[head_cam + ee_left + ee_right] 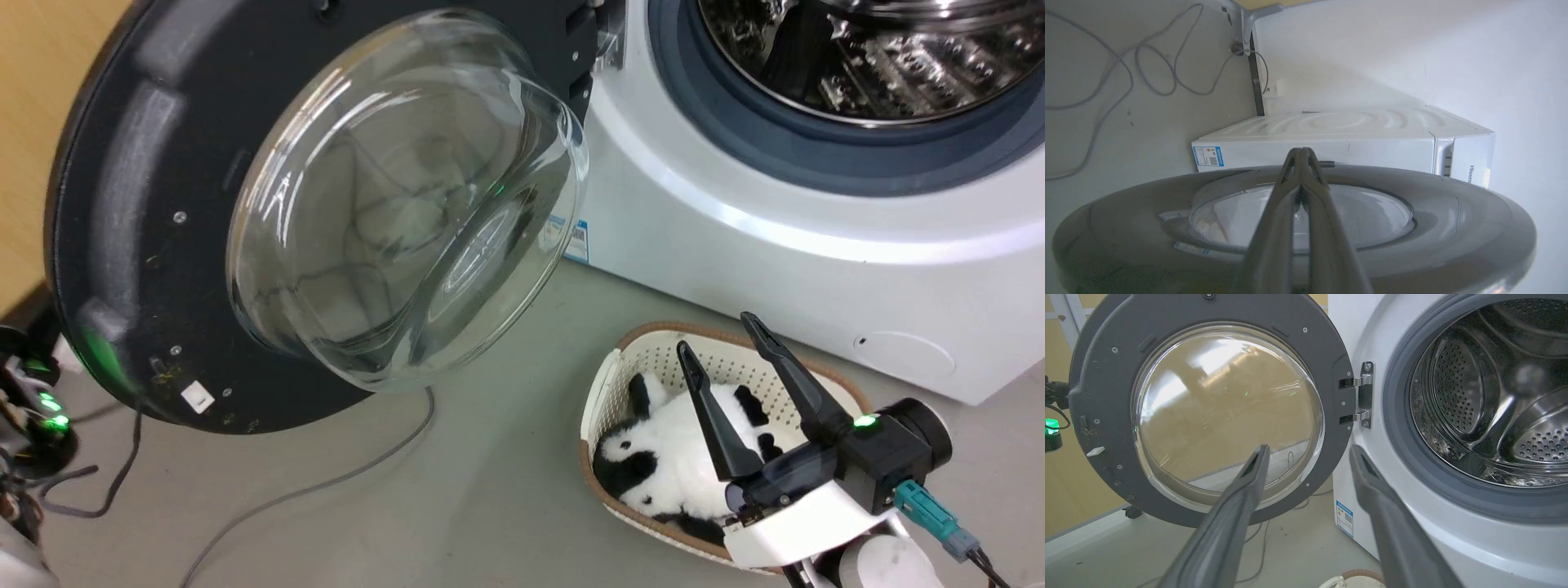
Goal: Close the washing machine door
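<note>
L pincer [1301, 157] closed, empty, at washing machine door [1453, 220] outer face; R pincer [714, 332] open. Risk: tips skid off curve, no latch.

**Clearance check: door swung wide, drum mouth free.**

The washing machine door [139, 204] stands wide on its hinge [1365, 396], glass bowl bulging over the floor [490, 506]. The drum opening [1486, 408] of the washing machine [816, 269] is unblocked. Low obstacles: a basket [598, 390] holding a panda toy [678, 465] near the machine's front, beneath the right hand [716, 332], fingers spread; a grey cable [310, 490] under the door. Left hand [1301, 163], fingers together, lies over the door's outer face.
</note>
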Robot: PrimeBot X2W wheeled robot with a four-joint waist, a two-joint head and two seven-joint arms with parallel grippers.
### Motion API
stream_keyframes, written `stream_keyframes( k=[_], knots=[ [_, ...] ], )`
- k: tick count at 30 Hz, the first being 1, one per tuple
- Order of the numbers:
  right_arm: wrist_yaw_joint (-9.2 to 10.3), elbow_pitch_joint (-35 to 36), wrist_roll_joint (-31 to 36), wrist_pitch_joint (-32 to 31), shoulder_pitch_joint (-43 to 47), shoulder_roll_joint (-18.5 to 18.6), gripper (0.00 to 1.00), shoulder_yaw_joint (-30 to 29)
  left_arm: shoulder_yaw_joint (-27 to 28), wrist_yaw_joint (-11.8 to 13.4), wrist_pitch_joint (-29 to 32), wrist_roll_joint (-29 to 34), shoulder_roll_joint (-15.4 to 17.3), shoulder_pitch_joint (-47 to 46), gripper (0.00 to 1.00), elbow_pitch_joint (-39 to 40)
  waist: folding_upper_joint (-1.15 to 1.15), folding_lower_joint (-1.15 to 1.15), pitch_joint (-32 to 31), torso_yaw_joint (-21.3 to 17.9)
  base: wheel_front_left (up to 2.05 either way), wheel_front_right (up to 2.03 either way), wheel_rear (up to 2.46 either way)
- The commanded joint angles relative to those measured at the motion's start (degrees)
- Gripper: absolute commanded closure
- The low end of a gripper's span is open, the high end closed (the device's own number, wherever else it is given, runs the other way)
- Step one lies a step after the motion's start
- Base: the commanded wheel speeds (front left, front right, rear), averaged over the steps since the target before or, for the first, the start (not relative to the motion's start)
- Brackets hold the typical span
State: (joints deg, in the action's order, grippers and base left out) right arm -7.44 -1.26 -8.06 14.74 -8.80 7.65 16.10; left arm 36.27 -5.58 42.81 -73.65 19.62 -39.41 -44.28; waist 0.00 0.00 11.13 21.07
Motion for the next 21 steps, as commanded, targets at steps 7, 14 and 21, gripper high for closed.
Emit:
stream_keyframes(
  k=[7, 14, 21],
  knots=[
    [-0.05, -0.15, -0.36, 0.25, 0.40, -1.00, 0.00, -0.25, -2.84, -1.24, 11.65, -2.92, -2.57, 6.81, 1.00, 8.11, 0.00, 0.00, -2.58, -0.47, 0.00, 0.00, 0.00],
    [-0.05, -0.01, -0.58, 0.25, 2.32, -2.40, 0.00, -1.29, -4.60, 2.88, 21.43, -6.30, -8.03, 16.35, 1.00, 21.31, 0.00, 0.00, -5.72, -2.90, 0.00, 0.00, 0.00],
    [-0.05, 0.33, -0.40, 0.25, 3.92, -3.44, 0.00, -3.80, -9.47, 6.57, 27.09, -7.76, -14.86, 26.33, 1.00, 36.59, 0.00, 0.00, -6.87, -7.26, 0.00, 0.00, 0.00]
  ],
)
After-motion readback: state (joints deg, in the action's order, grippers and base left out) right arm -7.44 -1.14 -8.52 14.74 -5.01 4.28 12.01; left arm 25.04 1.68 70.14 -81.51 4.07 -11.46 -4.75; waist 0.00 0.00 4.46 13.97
